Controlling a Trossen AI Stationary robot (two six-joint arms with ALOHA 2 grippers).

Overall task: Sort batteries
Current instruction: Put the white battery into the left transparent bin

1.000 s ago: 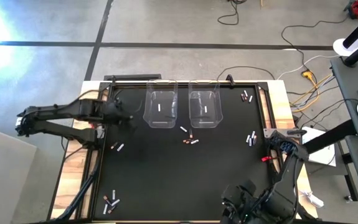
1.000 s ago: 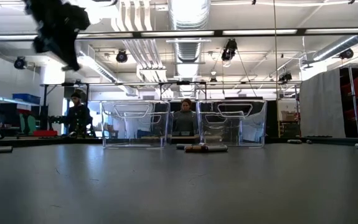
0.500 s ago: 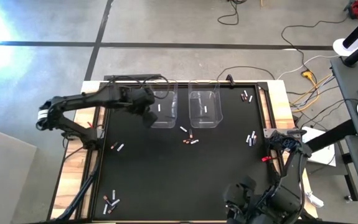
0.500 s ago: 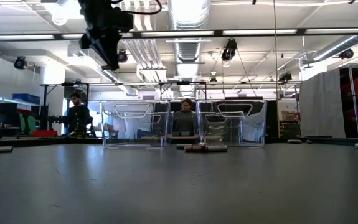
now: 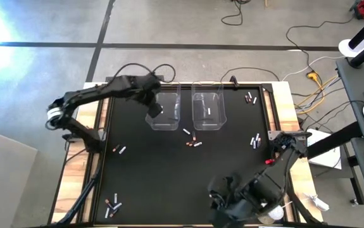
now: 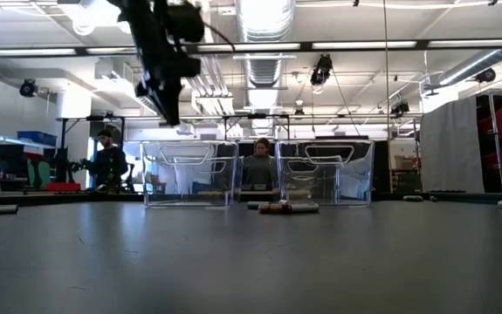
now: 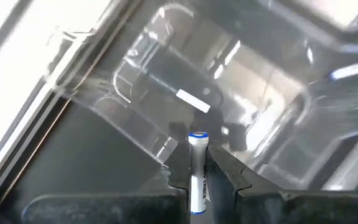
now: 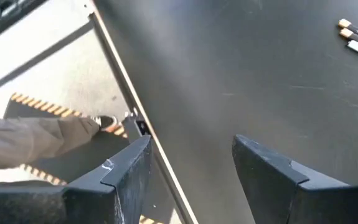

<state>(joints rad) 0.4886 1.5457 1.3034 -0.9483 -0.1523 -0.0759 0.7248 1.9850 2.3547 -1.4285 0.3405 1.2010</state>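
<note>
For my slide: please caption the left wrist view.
Left pincer holds a battery above the left bin.

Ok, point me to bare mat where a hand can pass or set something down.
Free: the wide mat between the centre batteries and the near edge. Also the stretch between the left-edge pair and the centre batteries. Crowded: around both bins, and by the right-edge cluster.

Left gripper [image 5: 154, 109], clamped on a white battery [image 7: 197, 171], has swung from the table's 9 o'clock edge toward 12 o'clock and now hangs over the left bin [image 5: 164, 109]. Right arm [image 5: 245, 196] at 5 o'clock has shifted toward 6 o'clock, reaching farther over the mat.
</note>
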